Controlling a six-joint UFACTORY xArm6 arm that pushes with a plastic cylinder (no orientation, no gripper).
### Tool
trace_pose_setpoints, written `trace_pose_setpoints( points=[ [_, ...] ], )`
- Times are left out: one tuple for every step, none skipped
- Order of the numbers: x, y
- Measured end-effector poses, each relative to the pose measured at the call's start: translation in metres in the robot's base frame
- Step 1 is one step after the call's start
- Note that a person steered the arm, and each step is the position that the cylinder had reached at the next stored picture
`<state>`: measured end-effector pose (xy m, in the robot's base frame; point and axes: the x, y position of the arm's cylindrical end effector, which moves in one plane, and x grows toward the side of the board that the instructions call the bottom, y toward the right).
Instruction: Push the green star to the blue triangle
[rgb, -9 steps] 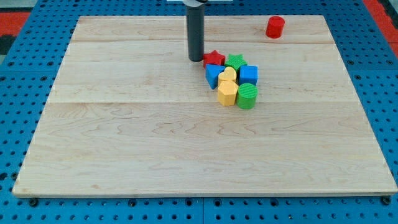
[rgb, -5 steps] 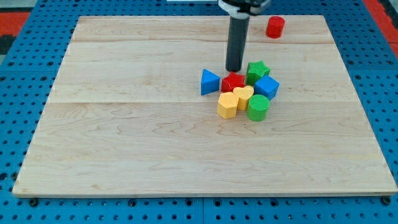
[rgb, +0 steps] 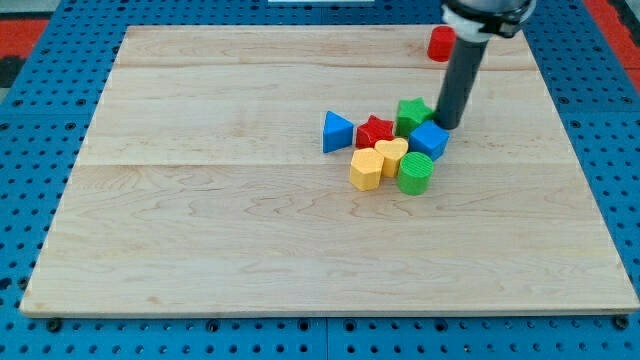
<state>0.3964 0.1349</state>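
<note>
The green star (rgb: 411, 114) sits at the upper right of a cluster near the board's middle. The blue triangle (rgb: 337, 132) stands at the cluster's left, with the red star (rgb: 375, 131) between it and the green star. My tip (rgb: 449, 124) rests just right of the green star, close above the blue cube (rgb: 429, 140). The rod hides part of the green star's right side.
A yellow heart (rgb: 391, 153), a yellow hexagon block (rgb: 365, 170) and a green cylinder (rgb: 415, 172) lie below the red star. A red cylinder (rgb: 439, 44) stands near the board's top edge, partly behind the rod. The wooden board (rgb: 200, 220) lies on a blue pegboard.
My tip has moved from the cluster's left, over its top, to the right of the green star. The cluster was pushed right and spread; the blue triangle stays separated at the left.
</note>
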Motion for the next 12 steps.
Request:
trace_pose_setpoints(
  points=[
    [0.022, -0.006],
    [0.0, -0.008],
    [-0.06, -0.008],
    [-0.063, -0.024],
    [-0.027, -0.039],
    [-0.003, -0.052],
    [0.003, -0.053],
    [-0.033, -0.055],
    [-0.031, -0.095],
    [-0.031, -0.118],
    [-0.017, -0.128],
    [0.009, -0.129]
  ],
)
